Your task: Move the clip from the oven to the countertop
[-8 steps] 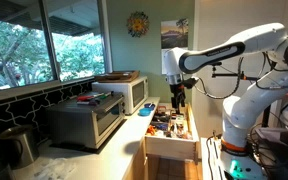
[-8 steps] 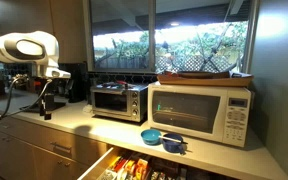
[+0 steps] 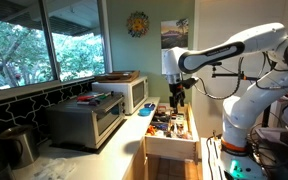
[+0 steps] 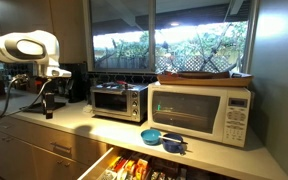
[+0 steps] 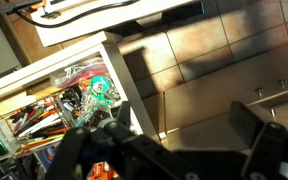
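Tool (image 5: 174,150) state first: in the wrist view its two dark fingers (image 5: 84,150) stand wide apart and nothing lies between them, so it is open and carries nothing. In both exterior views it hangs from the arm, off to one side of an open drawer (image 3: 172,147) that is full of small mixed items. Farther from the tool, blue bowls (image 4: 164,138) stand on the worktop (image 4: 84,124). Beyond them is the toaster oven (image 3: 84,120) with its dark glass door.

On the roof of the oven, well apart from the tool, lies a small reddish thing (image 3: 87,99). I judge this to be the clip, but it is too small to be sure of its shape.

Such a clip is probably light and stiff, and it may slide easily on the smooth steel roof. I would take it from above, across its narrow body and not on its handles, with the fingers set evenly on both sides so that it is not pushed away.
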Robot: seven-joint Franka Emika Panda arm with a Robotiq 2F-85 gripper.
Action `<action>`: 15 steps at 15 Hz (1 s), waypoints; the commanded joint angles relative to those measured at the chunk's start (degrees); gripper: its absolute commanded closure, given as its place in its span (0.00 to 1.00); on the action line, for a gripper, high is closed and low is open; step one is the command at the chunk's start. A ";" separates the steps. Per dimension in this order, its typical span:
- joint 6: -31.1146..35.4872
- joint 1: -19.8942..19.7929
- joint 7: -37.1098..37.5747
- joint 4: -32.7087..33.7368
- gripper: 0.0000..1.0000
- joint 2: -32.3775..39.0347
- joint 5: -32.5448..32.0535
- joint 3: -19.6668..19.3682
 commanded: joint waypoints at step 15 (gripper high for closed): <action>21.52 -12.48 33.19 11.02 0.00 11.67 -3.51 4.20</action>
